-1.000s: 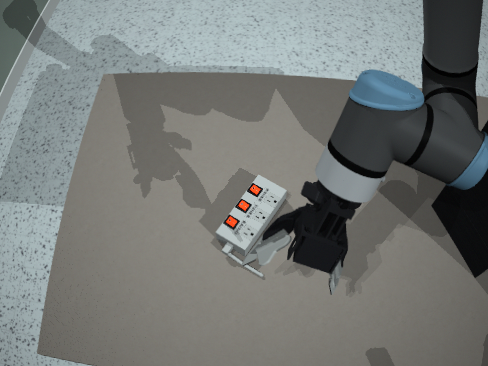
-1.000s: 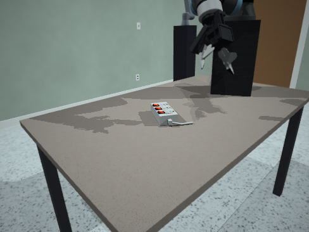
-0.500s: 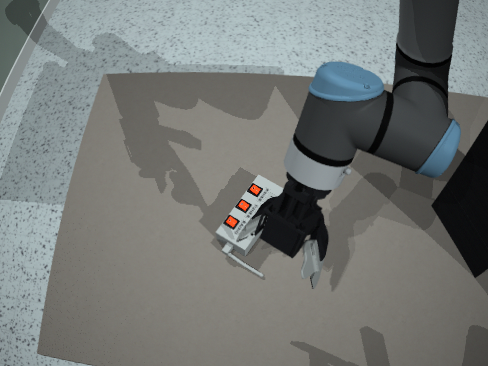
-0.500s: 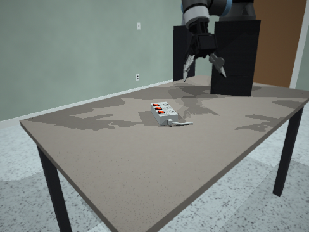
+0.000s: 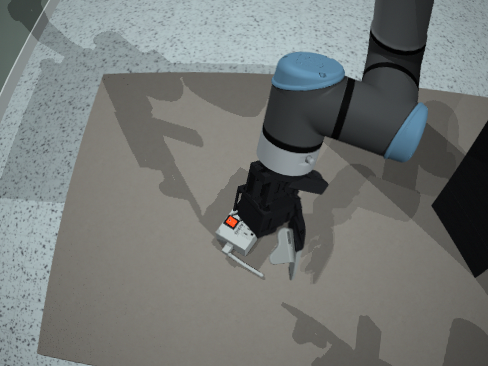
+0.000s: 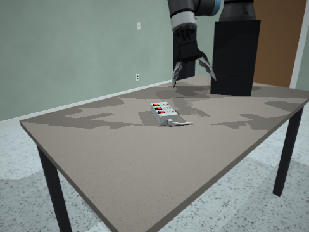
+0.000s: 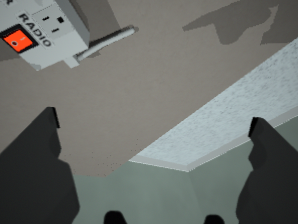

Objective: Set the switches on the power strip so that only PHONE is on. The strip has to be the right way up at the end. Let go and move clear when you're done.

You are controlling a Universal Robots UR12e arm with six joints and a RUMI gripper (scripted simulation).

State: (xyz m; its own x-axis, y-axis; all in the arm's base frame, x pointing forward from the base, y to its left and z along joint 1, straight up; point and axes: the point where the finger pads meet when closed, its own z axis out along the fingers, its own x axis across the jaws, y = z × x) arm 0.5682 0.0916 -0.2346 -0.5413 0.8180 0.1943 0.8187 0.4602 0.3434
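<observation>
The white power strip lies right way up near the middle of the table, with its short cable pointing to the right. Its three rocker switches all glow red. In the top view the arm hides most of the strip, and only one red switch shows. The wrist view shows the cable end of the strip with the red switch marked RADIO. My gripper hangs well above the table behind the strip, open and empty; it also shows in the top view and the wrist view.
A tall black block stands at the table's far right, close behind the gripper. The table's near edge, the floor and the green wall show past the fingers in the wrist view.
</observation>
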